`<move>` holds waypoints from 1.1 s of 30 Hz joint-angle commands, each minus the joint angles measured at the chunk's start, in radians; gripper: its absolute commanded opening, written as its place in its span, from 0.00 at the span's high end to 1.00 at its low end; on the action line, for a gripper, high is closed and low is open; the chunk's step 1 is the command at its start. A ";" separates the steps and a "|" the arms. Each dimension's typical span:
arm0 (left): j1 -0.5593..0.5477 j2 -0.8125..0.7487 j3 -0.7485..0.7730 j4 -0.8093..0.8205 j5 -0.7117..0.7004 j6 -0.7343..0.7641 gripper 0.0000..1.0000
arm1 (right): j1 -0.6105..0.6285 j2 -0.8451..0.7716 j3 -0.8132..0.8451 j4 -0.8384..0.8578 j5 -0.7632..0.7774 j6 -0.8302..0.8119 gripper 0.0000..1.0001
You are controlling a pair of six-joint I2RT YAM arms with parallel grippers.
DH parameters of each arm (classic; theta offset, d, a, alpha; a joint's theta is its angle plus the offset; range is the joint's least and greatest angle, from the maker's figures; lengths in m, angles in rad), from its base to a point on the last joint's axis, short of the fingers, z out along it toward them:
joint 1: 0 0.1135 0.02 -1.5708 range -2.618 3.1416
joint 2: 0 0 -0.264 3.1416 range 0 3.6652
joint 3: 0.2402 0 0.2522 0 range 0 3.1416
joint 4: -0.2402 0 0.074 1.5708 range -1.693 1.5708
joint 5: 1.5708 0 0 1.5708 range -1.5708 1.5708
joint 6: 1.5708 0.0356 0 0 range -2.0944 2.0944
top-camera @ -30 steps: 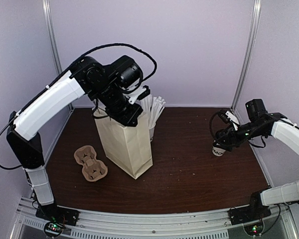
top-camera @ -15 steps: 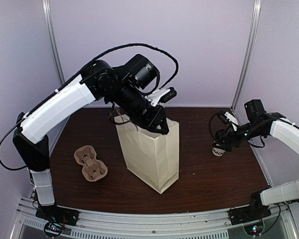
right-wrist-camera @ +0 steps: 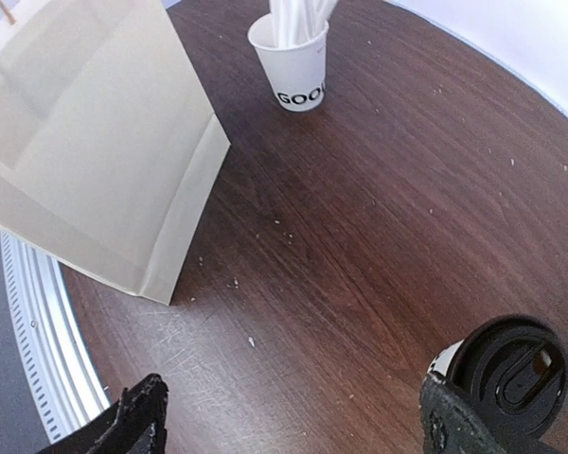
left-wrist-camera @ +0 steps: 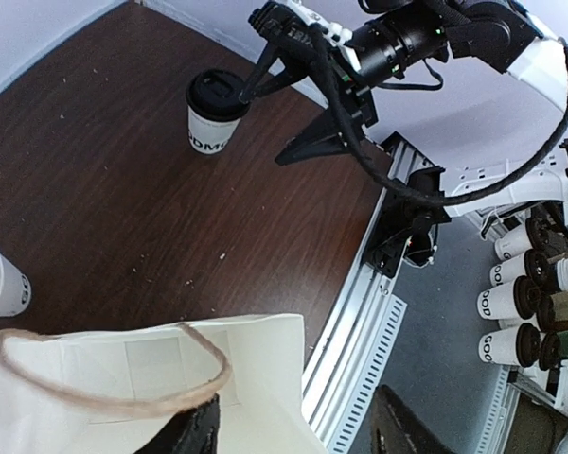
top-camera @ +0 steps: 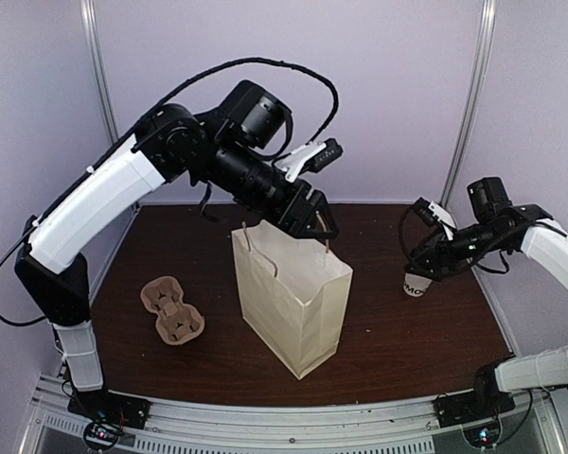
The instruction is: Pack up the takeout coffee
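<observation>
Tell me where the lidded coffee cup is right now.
Top view: the coffee cup stands on the table's right side, right of the paper bag, beside the fingers of the right gripper.

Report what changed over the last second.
The bag slid right, nearer the coffee, and turned a little. The left gripper travelled with it at its top edge. The right gripper shifted only slightly and stays open beside the coffee. Coffee and tray stayed put.

The tall paper bag (top-camera: 293, 303) blocks mid-table; bare tabletop (top-camera: 379, 317) runs between it and the coffee cup (top-camera: 416, 287).
</observation>
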 commanded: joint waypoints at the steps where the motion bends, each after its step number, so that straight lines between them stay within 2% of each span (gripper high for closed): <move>1: 0.000 -0.163 0.025 0.022 -0.135 0.095 0.42 | 0.117 -0.006 0.201 -0.135 -0.004 0.007 0.09; 6: 0.085 -0.305 -0.123 -0.044 -0.390 0.070 0.38 | 0.283 0.104 0.456 -0.251 0.022 0.066 0.11; 9: 0.187 -0.407 -0.294 -0.044 -0.413 0.015 0.38 | 0.393 0.189 0.585 -0.294 0.029 0.113 0.12; 12: 0.222 -0.490 -0.470 -0.017 -0.463 -0.008 0.37 | 0.487 0.276 0.680 -0.345 0.057 0.136 0.13; 19: 0.232 -0.569 -0.650 -0.040 -0.509 -0.053 0.36 | 0.606 0.467 0.895 -0.412 0.213 0.215 0.20; 24: 0.233 -0.599 -0.725 -0.049 -0.532 -0.070 0.35 | 0.627 0.523 0.923 -0.389 0.342 0.310 0.24; 27: 0.236 -0.599 -0.748 -0.072 -0.545 -0.069 0.35 | 0.625 0.548 0.922 -0.393 0.335 0.336 0.29; 33: 0.244 -0.593 -0.785 -0.109 -0.567 -0.062 0.35 | 0.625 0.570 0.909 -0.370 0.323 0.369 0.46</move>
